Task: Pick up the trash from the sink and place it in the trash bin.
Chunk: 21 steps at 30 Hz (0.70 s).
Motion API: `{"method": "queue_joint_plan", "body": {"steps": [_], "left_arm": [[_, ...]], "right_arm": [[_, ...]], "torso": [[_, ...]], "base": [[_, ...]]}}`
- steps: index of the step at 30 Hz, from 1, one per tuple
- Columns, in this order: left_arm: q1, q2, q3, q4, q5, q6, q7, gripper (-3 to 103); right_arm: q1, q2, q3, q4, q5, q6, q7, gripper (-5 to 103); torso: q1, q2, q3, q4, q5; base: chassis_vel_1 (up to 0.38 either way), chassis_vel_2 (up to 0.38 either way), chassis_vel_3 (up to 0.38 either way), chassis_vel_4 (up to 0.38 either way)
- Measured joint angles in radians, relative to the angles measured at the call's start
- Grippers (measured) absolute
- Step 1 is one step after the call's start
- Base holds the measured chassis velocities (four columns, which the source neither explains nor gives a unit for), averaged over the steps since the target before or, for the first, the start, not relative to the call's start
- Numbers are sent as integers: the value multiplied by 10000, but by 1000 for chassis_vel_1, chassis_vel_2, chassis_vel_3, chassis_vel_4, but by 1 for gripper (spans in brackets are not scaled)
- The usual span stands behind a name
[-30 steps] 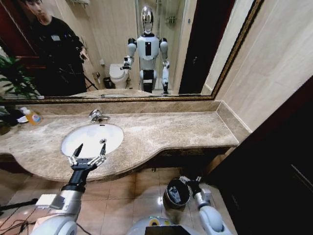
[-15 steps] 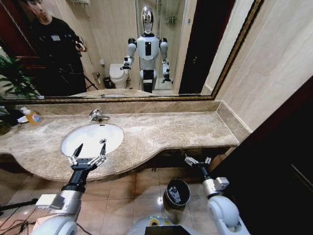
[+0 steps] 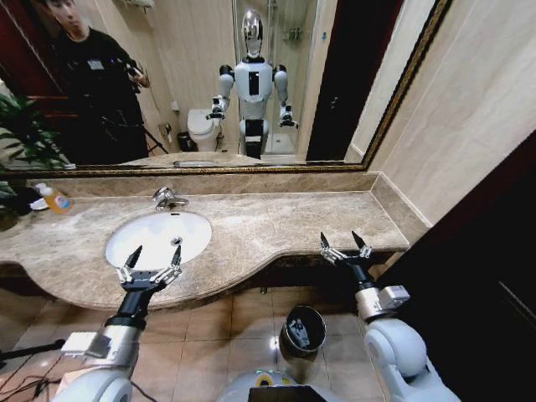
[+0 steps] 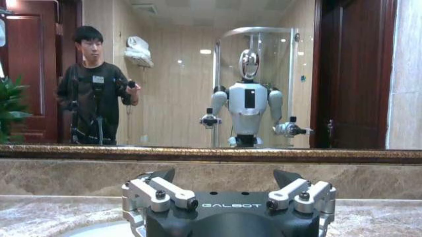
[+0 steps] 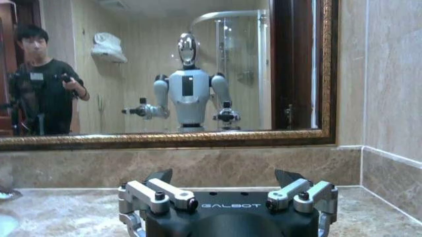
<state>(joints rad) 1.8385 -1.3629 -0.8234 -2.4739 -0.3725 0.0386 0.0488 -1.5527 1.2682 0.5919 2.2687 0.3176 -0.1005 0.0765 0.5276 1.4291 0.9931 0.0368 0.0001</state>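
The white oval sink sits in the beige marble top, with its chrome tap behind it. My left gripper hovers open over the basin's near rim, with nothing between its fingers. In the left wrist view it faces the mirror, fingers spread. The small dark trash bin stands on the floor tiles under the counter edge, and a pale bit of trash lies inside it. My right gripper is raised, open and empty, at the counter's front edge, above and to the right of the bin. It also faces the mirror.
A yellow-orange bottle and a green plant stand at the counter's far left. A long mirror backs the marble top. A dark door closes in the right side. A person is reflected in the mirror.
My right gripper has risen from just over the trash bin to the height of the counter edge, open throughout. The left gripper has stayed still over the sink.
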Motion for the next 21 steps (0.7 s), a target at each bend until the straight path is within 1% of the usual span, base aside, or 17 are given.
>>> {"method": "queue_joint_plan", "body": {"steps": [4, 7, 21], "left_arm": [[0, 0, 0, -1, 0, 0, 0, 100], [0, 0, 0, 0, 0, 0, 0, 100], [0, 0, 0, 0, 0, 1, 0, 100]], "right_arm": [[48, -187, 186, -110, 236, -153, -62, 100], [60, -271, 238, -233, 225, -249, -35, 100], [65, -277, 242, -287, 176, -264, -20, 100]], "torso": [[0, 0, 0, 0, 0], [0, 0, 0, 0, 0], [0, 0, 0, 0, -1]], "base": [[0, 0, 0, 0], [0, 0, 0, 0], [0, 0, 0, 0]]}}
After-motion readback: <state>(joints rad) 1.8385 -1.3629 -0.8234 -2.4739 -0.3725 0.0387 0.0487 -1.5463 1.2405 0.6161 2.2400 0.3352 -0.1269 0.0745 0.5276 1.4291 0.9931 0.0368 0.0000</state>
